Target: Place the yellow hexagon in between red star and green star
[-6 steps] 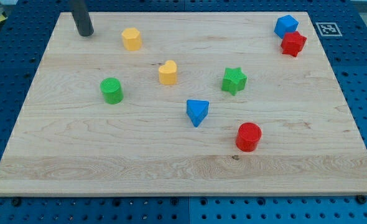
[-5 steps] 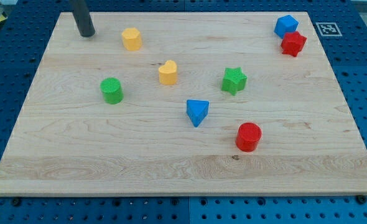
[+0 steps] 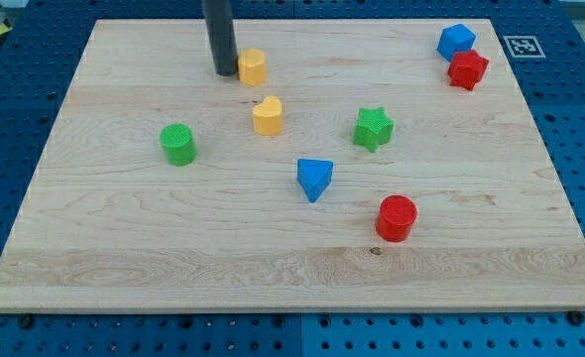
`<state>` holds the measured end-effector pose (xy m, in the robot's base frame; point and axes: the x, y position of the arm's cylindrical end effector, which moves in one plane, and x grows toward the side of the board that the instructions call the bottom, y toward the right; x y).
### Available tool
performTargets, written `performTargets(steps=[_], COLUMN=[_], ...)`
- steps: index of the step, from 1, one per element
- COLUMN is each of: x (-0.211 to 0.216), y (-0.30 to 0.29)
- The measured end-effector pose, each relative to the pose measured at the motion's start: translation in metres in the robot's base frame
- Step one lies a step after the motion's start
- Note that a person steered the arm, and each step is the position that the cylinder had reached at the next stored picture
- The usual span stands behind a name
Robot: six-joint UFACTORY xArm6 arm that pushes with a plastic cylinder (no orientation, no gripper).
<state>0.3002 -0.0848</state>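
Note:
The yellow hexagon (image 3: 252, 66) sits near the view's top, left of centre. My tip (image 3: 223, 72) stands right against its left side. The red star (image 3: 467, 69) is at the view's top right. The green star (image 3: 373, 128) is right of centre, well below and to the right of the hexagon. The hexagon is far to the left of both stars.
A yellow heart (image 3: 267, 115) lies just below the hexagon. A blue cube (image 3: 456, 41) touches the red star from above. A green cylinder (image 3: 177, 144), a blue triangle (image 3: 314, 178) and a red cylinder (image 3: 397, 217) lie lower on the wooden board (image 3: 124, 258).
My tip moved right from the board's top left to the hexagon's left side. The yellow hexagon slid to the right by about its own width.

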Motion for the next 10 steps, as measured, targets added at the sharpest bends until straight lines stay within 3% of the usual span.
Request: performTargets(steps=[5, 7, 10], x=[-0.005, 0.047, 0.093], y=[0.151, 0.206, 0.210])
